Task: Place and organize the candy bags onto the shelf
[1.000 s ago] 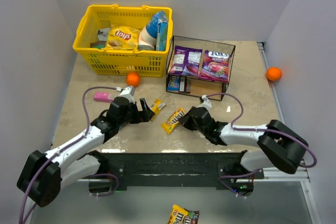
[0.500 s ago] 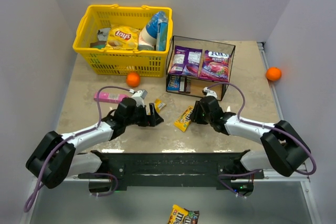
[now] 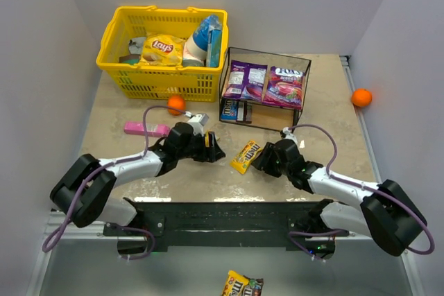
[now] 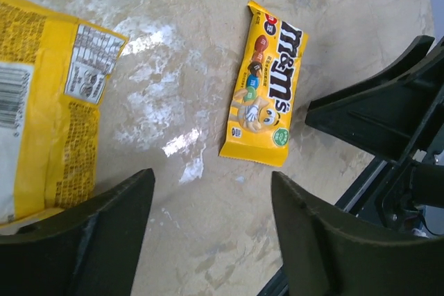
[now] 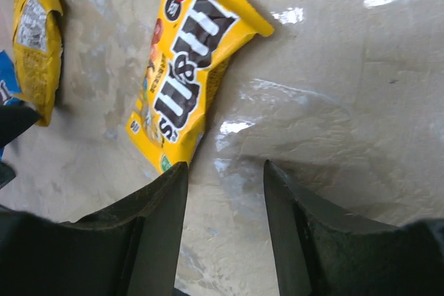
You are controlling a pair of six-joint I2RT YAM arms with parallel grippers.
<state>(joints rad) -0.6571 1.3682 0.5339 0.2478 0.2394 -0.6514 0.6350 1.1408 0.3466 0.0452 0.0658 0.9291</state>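
Both sets of jaws spread and empty: left gripper (image 4: 211,185) and right gripper (image 5: 225,171) flank the yellow M&M's packet (image 3: 246,157) lying flat on the table (image 3: 326,105) between them, while farther back two purple bags (image 3: 246,80) lie atop the shelf (image 3: 272,115).

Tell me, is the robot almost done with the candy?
Partly. Two purple bags lie on the shelf, a blue packet below. The left gripper and right gripper are open, holding nothing. Left over: two yellow packets on the table, one packet below it.
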